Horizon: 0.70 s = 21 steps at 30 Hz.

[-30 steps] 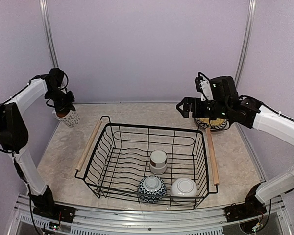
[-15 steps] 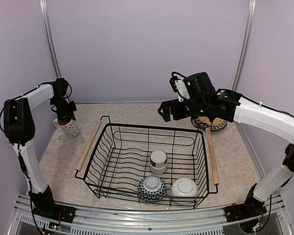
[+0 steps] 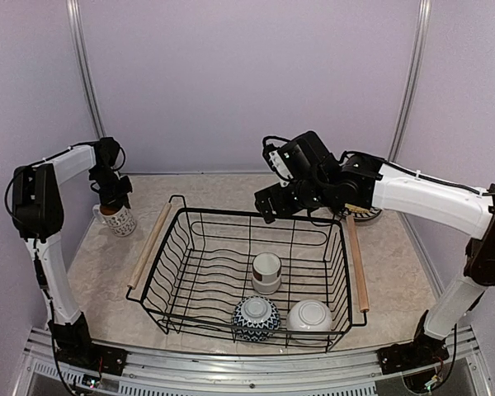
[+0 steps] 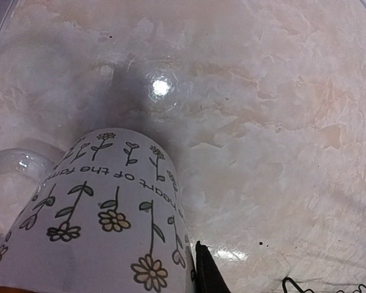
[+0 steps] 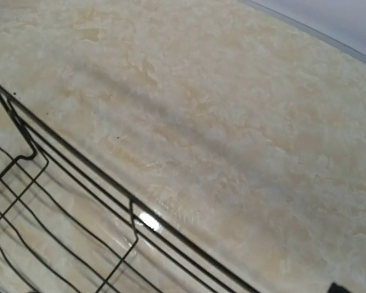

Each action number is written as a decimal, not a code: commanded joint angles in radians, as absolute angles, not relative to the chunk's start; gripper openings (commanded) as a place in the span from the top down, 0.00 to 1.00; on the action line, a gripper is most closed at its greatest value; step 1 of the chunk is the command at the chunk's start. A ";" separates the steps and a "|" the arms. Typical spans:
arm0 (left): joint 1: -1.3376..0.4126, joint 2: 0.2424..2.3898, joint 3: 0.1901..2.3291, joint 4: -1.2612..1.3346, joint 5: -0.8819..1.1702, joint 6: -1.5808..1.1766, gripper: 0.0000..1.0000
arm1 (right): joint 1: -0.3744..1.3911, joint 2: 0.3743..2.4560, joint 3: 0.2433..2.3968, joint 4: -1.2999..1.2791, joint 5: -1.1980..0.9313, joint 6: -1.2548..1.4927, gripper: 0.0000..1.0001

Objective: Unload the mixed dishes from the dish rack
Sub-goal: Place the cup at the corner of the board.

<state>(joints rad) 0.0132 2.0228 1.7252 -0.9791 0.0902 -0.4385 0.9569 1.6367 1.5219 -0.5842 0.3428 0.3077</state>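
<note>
Surroundings only: table, enclosure walls, frame.
Table (image 3: 231, 186) has a beige marbled top, glossy; the left wrist view shows one round bright glare spot (image 4: 161, 86) on it, and the right wrist view a smaller glint (image 5: 147, 220). Plain lavender back wall (image 3: 247, 82) meets the table's far edge; side walls are the same colour. Two grey metal uprights (image 3: 84, 70) (image 3: 412, 70) stand in the back corners. Silver aluminium rail (image 3: 247, 367) runs along the near edge.
</note>
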 commanded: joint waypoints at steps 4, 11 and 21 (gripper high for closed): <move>-0.022 1.996 1.746 -0.962 0.089 -0.413 0.68 | 1.013 1.688 1.584 -0.667 0.366 0.311 0.00; -0.051 1.902 1.715 -0.951 0.090 -0.404 0.50 | 1.033 1.721 1.570 -0.716 0.304 0.349 0.00; -0.064 1.609 1.518 -0.735 0.196 -0.387 0.26 | 1.077 1.775 1.503 -0.736 0.223 0.440 0.00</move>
<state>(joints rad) -0.0589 1.7329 1.5970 -0.8692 0.1253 -0.4042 1.0546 1.7523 1.5387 -0.7002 0.2646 0.3847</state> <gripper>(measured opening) 0.715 0.997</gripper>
